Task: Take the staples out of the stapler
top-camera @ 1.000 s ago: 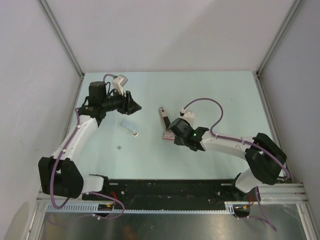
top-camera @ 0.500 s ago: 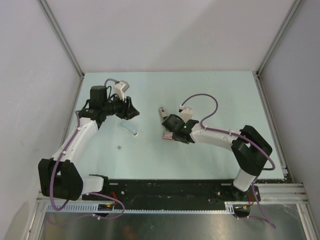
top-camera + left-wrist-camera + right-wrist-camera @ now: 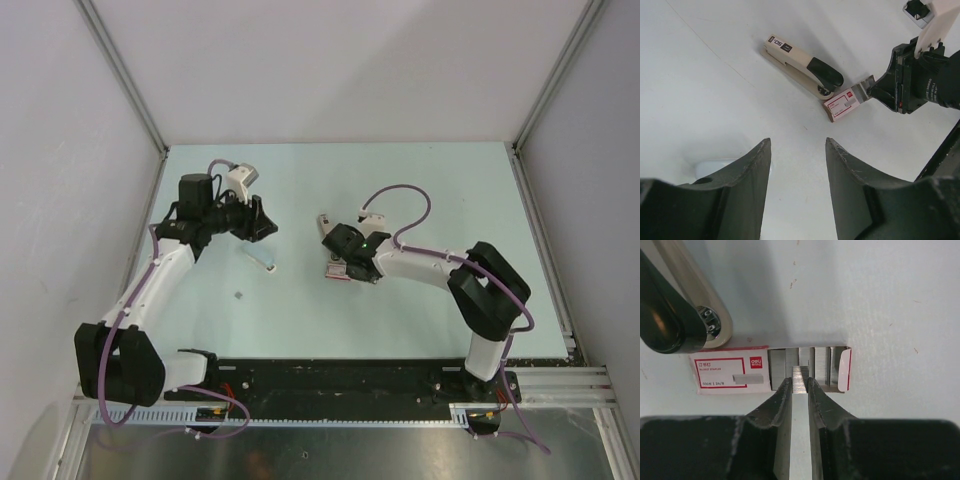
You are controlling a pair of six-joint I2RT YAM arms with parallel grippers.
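The beige and black stapler (image 3: 325,231) lies mid-table; it also shows in the left wrist view (image 3: 800,65) and the right wrist view (image 3: 675,305). Next to its black end lies a red-and-white staple box (image 3: 730,372), its flap open on rows of staples. My right gripper (image 3: 799,382) is at the box's open end, shut on a short grey strip of staples (image 3: 799,376) between its fingertips. In the top view it (image 3: 341,262) covers part of the box (image 3: 337,272). My left gripper (image 3: 797,142) is open and empty, left of the stapler (image 3: 266,222).
A small pale flat piece (image 3: 259,258) lies on the table below my left gripper; its edge shows in the left wrist view (image 3: 715,167). A tiny grey speck (image 3: 238,295) lies nearer the front. Walls enclose the table on three sides.
My right arm has swung left, its gripper turning slightly at the box's open end. My left gripper has barely moved.
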